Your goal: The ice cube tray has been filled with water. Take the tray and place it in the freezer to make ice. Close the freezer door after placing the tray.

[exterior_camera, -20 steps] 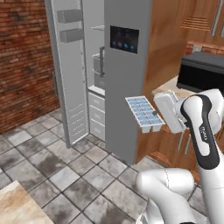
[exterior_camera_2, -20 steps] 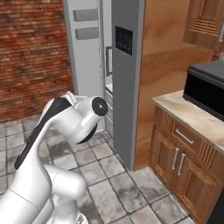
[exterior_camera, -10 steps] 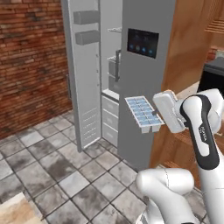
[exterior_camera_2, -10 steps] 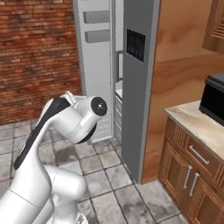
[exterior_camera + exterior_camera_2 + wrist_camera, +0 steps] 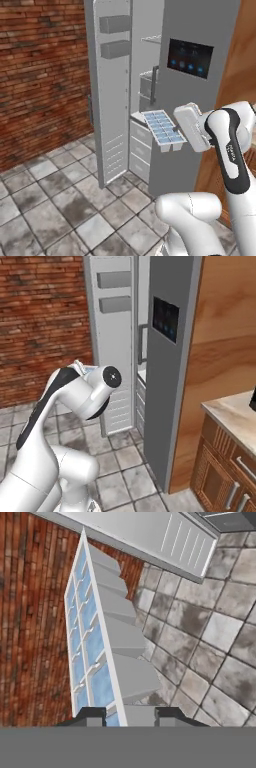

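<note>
White and pale blue, the ice cube tray (image 5: pixel 163 130) is clamped by one long side in my gripper (image 5: pixel 124 716), held level in the air just in front of the open freezer (image 5: pixel 142 90), with the water (image 5: pixel 102 684) lying in its cells. The pick-up is done, I judge; the tray is not yet on a shelf inside, and the freezer door (image 5: pixel 111 85) stands wide open, to be shut after placing.

Matt white plastic forms the ice cube tray (image 5: pixel 163 130), its water (image 5: pixel 102 684) glossy pale blue. The freezer door (image 5: pixel 112 90) looks brushed grey metal. At left, rough red brick wall (image 5: pixel 40 75); below, mottled stone floor tiles (image 5: pixel 65 200).
</note>
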You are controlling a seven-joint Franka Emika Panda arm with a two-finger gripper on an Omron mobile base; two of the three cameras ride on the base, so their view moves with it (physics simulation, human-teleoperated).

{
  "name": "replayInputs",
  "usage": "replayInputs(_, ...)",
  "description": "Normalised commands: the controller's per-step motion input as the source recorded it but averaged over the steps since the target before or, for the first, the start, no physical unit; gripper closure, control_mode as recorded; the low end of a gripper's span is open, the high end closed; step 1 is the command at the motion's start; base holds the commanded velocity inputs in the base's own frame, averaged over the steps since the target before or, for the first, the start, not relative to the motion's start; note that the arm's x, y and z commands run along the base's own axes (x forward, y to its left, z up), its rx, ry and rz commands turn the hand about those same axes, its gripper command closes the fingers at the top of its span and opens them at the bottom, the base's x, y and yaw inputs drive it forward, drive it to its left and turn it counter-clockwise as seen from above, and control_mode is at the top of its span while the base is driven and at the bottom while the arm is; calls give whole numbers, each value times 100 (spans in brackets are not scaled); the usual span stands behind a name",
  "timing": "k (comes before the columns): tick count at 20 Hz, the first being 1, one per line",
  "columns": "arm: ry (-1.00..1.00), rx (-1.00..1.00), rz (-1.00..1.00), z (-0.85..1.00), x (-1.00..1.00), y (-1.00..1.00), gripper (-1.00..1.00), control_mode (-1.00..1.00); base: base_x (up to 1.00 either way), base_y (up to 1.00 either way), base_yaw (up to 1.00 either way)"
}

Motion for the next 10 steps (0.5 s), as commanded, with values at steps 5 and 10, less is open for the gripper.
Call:
replayInputs(5, 0, 0, 0, 0, 0, 0, 100, 100, 66, 5, -4)
replayInputs(10, 0, 0, 0, 0, 0, 0, 100, 100, 49, 5, -14)
